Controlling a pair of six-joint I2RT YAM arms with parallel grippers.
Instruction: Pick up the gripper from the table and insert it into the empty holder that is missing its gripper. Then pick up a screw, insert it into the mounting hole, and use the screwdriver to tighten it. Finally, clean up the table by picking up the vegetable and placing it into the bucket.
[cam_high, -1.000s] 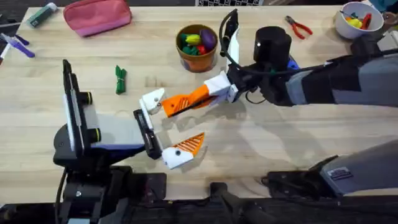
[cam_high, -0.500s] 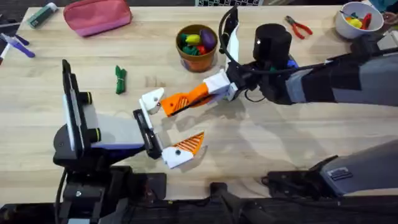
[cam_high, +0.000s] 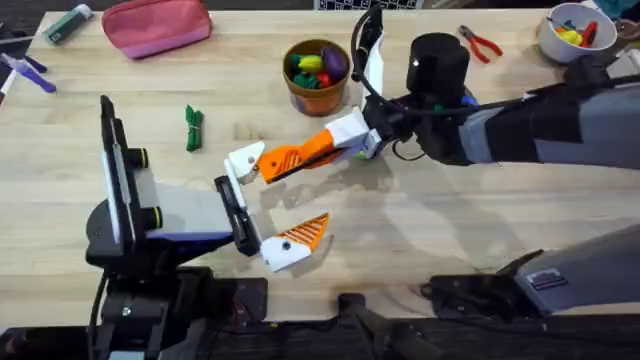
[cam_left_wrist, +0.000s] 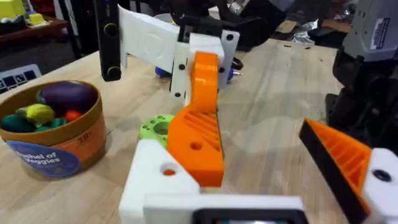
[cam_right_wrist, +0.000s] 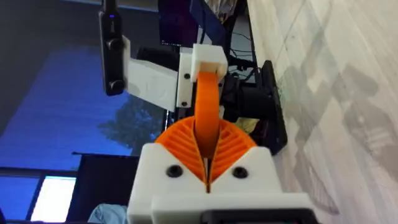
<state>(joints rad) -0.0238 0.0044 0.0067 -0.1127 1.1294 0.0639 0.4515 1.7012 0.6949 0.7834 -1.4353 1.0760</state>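
- My right fingers pinch the gripper, a ribbed orange plastic wedge, its tip just touching the white angular holder.
- My left fingers stand wide apart around nothing; one is that bare holder, the other a white block with an orange ribbed pad.
- The screwdriver is mostly hidden behind my right arm; just a blue sliver shows.
- The slim dark-green vegetable lies on the pale wooden worktop, well apart from the round brown bucket of toy produce.
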